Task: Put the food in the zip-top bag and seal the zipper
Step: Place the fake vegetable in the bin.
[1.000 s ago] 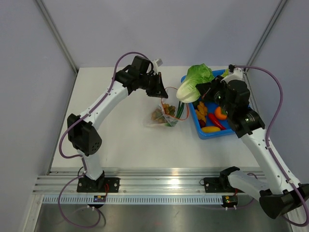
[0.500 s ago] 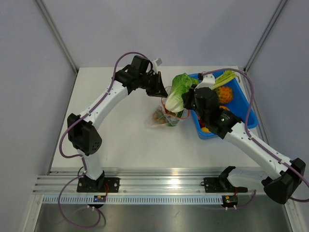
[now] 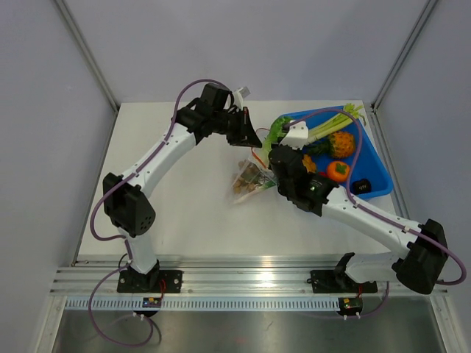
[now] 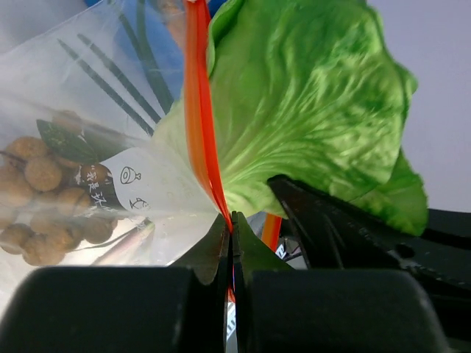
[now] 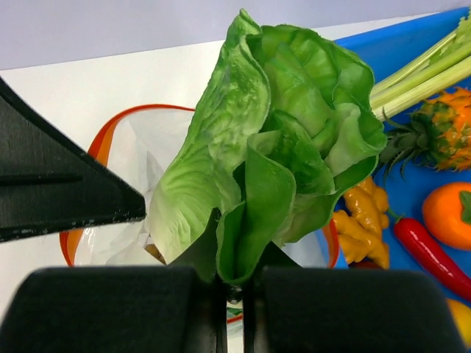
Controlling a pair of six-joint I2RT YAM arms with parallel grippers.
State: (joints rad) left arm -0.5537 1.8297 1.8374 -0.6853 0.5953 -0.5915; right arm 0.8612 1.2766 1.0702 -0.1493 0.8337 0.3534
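Note:
The clear zip-top bag (image 3: 249,182) hangs over the table with its mouth held up and open. My left gripper (image 3: 253,140) is shut on the orange-red zipper (image 4: 200,125) at the mouth edge (image 4: 231,220). Brown balls (image 4: 44,198) and green onions (image 4: 110,81) lie inside the bag. My right gripper (image 3: 271,153) is shut on the white-green cabbage (image 5: 280,147) by an outer leaf's edge. It holds the cabbage right over the bag's open mouth, ringed by the zipper (image 5: 110,129). Only a green edge of the cabbage (image 3: 277,129) shows from above.
The blue bin (image 3: 377,160) stands at the back right, beside the bag. It holds celery stalks (image 3: 331,125), a pineapple (image 3: 340,143), an orange (image 3: 337,170), a red chilli (image 5: 430,254) and a yellow piece (image 5: 357,220). The right forearm crosses the table's front right.
My right arm has swung left from the blue bin with the cabbage, now at the bag's mouth. My left gripper has kept its hold on the zipper; the bag shifted slightly.

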